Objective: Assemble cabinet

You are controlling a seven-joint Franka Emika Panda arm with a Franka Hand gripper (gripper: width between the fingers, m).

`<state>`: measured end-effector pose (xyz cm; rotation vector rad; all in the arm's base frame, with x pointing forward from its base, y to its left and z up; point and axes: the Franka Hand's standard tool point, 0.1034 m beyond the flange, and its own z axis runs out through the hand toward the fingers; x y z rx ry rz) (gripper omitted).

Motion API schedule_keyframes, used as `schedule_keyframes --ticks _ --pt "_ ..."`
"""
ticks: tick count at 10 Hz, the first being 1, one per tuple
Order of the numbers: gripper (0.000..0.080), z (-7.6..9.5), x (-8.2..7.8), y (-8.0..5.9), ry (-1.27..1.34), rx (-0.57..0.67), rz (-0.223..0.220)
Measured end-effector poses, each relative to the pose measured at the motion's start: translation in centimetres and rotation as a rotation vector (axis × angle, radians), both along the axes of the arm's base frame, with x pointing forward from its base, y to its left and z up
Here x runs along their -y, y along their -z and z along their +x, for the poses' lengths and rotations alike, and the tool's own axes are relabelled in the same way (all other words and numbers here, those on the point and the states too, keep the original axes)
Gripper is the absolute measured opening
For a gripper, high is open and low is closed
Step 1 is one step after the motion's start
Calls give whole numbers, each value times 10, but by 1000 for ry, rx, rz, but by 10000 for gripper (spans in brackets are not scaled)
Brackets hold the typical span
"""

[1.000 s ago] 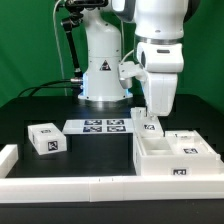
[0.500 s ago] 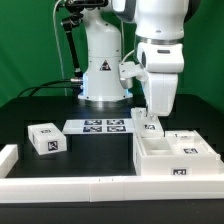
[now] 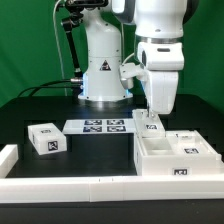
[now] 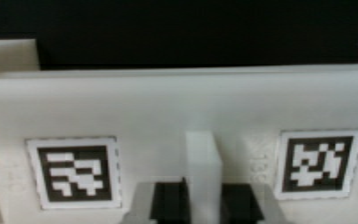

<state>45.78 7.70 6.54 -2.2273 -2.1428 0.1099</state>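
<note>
My gripper (image 3: pixel 151 114) points straight down at the back left corner of the white cabinet box (image 3: pixel 176 158), on the exterior view's right. It holds a white tagged panel (image 3: pixel 150 125) there, its tagged face up. In the wrist view the panel (image 4: pixel 176 110) fills the frame with two square tags. A narrow raised rib (image 4: pixel 202 165) runs between the tags. My gripper (image 4: pixel 202 206) has one dark finger (image 4: pixel 163 205) on each side of that rib, pressed against it. A second small white tagged block (image 3: pixel 45 139) lies apart on the exterior view's left.
The marker board (image 3: pixel 105 126) lies flat in front of the robot base (image 3: pixel 100 70). A long white rail (image 3: pixel 70 186) runs along the table's front edge and turns up at the left end (image 3: pixel 8 158).
The hand has stayed in place over the panel. The loose block and the box have not moved.
</note>
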Motion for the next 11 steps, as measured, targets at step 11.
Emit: schedule_keyframes --ticks 11 --pt "70 -3 4 7 22 105 43"
